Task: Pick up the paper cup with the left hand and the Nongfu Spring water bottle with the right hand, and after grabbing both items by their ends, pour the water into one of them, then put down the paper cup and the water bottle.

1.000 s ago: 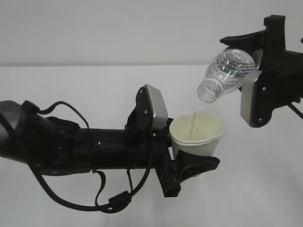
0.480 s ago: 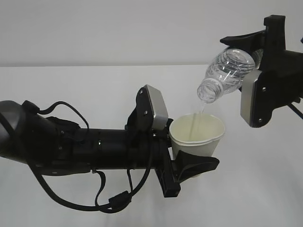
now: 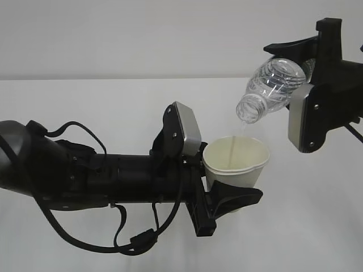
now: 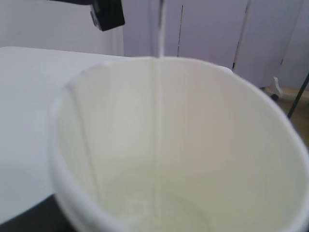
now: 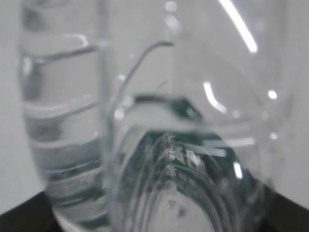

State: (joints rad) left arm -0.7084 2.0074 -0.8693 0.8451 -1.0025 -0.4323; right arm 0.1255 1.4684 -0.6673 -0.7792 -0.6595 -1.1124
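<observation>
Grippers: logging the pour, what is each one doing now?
Left gripper: closed on the paper cup.
Right gripper: closed on the water bottle, tilted.

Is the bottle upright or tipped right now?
Tipped. The bottle slants with its open mouth down over the cup, and a thin stream of water runs into it.

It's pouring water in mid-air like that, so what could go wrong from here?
1. The water falls as a thin stream near the far rim of the paper cup; a small drift of either arm could send it onto the table.
2. The left hand holds the soft cup by its lower part, so a fuller, heavier cup might buckle or tip.
3. The Nongfu Spring water bottle, tilted steeply in the right hand, could slip.
</observation>
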